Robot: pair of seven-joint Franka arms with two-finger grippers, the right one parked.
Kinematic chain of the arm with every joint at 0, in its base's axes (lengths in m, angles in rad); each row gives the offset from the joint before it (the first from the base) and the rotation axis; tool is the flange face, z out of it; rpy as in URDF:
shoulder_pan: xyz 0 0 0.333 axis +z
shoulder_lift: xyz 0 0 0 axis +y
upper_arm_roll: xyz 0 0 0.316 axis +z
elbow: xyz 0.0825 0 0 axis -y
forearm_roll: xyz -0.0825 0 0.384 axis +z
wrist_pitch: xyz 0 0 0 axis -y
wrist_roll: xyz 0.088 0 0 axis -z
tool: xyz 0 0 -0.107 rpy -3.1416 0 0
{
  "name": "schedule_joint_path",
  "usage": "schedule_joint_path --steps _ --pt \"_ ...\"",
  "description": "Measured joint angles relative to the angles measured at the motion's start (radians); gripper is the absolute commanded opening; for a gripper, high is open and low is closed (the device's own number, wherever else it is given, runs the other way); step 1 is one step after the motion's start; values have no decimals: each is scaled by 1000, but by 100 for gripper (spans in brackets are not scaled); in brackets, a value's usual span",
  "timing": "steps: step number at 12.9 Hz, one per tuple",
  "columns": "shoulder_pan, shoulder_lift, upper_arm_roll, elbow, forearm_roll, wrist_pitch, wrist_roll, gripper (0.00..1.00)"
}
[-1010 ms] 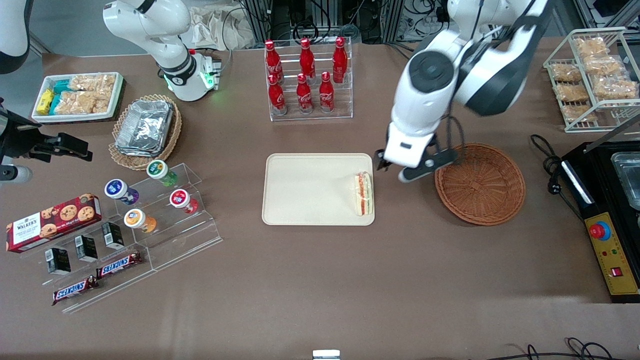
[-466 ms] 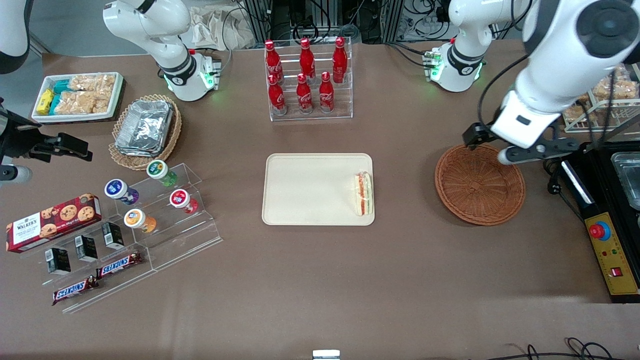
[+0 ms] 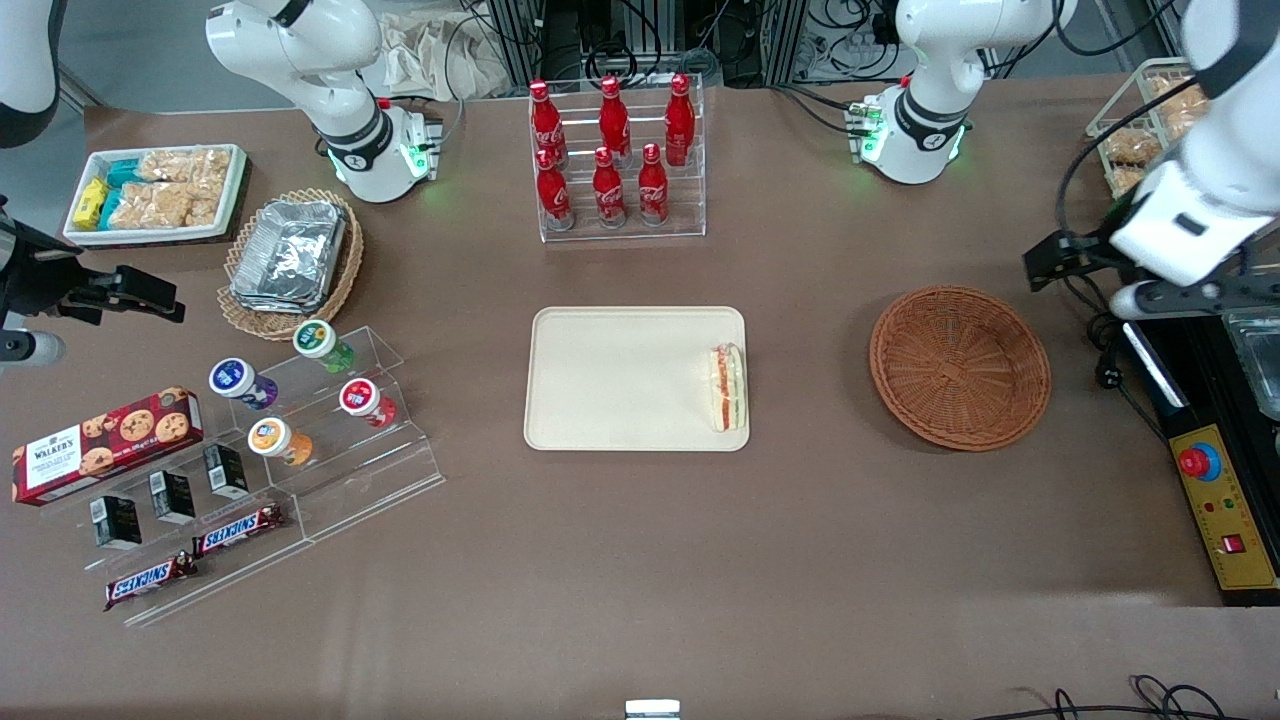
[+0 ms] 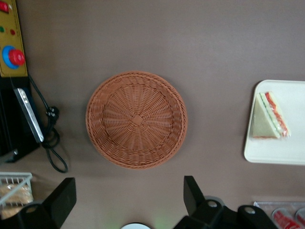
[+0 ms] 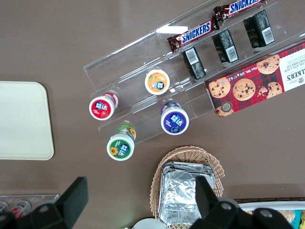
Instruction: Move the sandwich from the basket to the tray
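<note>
The sandwich (image 3: 728,386), a pale wedge in clear wrap with red and green filling on its edge, lies on the cream-beige tray (image 3: 620,380), at the tray's edge nearest the basket. It also shows in the left wrist view (image 4: 269,117) on the tray (image 4: 281,152). The reddish-brown wicker basket (image 3: 958,366) is empty; the wrist view shows it too (image 4: 137,119). My left gripper (image 3: 1095,280) is open and empty, raised above the table toward the working arm's end, beside the basket and clear of it. In the wrist view its fingers (image 4: 191,191) stand wide apart.
A rack of red cola bottles (image 3: 612,160) stands farther from the front camera than the tray. A black machine with a yellow control panel (image 3: 1215,480) and a wire rack of snack packs (image 3: 1150,150) sit near the gripper. A black cable (image 3: 1100,340) lies beside the basket.
The left arm has swung away from the tray, passed over the basket and risen toward the working arm's end of the table. The sandwich stays on the tray.
</note>
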Motion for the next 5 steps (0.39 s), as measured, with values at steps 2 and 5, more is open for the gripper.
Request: schedule_joint_path --steps 2,5 --pt "-37 -21 74 0 -4 0 73 100" --pt "-56 -14 76 30 -7 -20 82 100"
